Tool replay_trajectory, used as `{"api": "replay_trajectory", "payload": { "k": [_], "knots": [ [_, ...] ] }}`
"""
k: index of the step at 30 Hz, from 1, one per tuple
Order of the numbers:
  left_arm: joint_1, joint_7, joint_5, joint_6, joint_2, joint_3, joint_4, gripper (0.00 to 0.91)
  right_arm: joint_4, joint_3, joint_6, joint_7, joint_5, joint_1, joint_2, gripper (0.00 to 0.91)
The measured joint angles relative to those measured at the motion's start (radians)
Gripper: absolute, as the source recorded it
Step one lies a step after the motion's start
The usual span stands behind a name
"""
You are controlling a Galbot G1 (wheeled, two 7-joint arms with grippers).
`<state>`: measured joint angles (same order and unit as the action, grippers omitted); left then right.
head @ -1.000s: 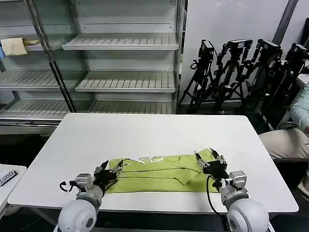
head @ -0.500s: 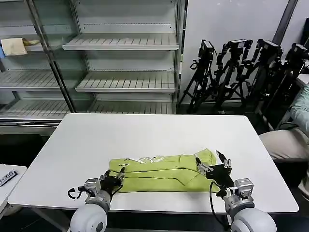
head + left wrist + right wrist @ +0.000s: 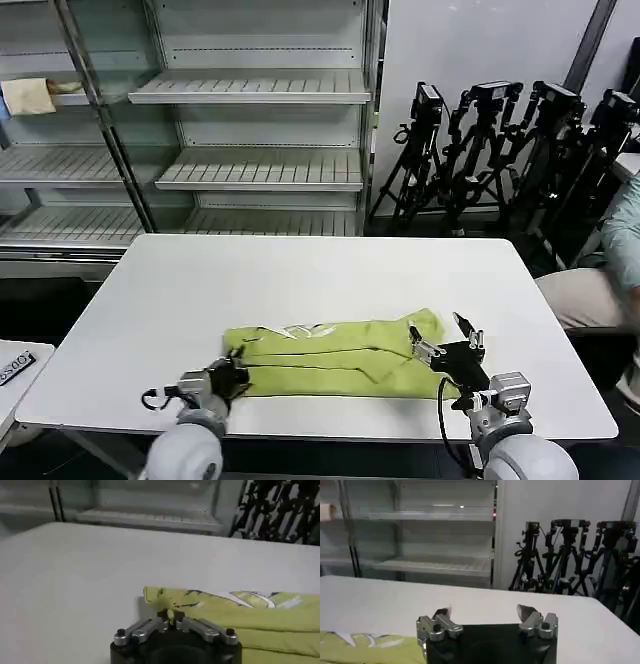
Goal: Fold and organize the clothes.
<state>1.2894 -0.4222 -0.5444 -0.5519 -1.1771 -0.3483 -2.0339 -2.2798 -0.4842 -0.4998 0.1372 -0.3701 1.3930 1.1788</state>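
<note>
The lime T-shirt lies folded into a long band on the white table, stretched between both grippers. The left gripper pinches its left end near the far corner, fingers pressed together on the cloth. The right gripper stands spread wide by the shirt's right end, having drawn back since a second ago.

White table, empty metal shelving behind, black tripods against white wall
</note>
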Motion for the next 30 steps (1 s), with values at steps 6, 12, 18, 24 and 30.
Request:
{"api": "replay_trajectory", "payload": {
  "k": [6,12,18,24,30],
  "knots": [
    [0.055,0.111,-0.027,-0.012,0.098,-0.217,-0.008,0.01,0.008,0.004,0.009,-0.004,0.001,-0.005,0.008,0.907],
    [0.062,0.196,-0.034,-0.018,0.161,-0.358,-0.029,0.01,0.013,-0.001,0.014,-0.005,0.002,0.0,0.005,0.907],
    [0.036,0.229,0.008,-0.02,0.155,-0.332,-0.106,0.01,0.015,-0.017,0.016,-0.006,0.002,0.008,0.003,0.907],
    [0.017,0.237,0.078,-0.022,0.088,-0.159,-0.174,0.01,0.018,-0.026,0.018,-0.006,0.009,0.014,0.01,0.907],
    [-0.01,0.242,0.146,-0.023,0.012,0.013,-0.185,0.01,0.018,-0.039,0.022,-0.007,0.012,0.023,0.01,0.907]
  ]
}}
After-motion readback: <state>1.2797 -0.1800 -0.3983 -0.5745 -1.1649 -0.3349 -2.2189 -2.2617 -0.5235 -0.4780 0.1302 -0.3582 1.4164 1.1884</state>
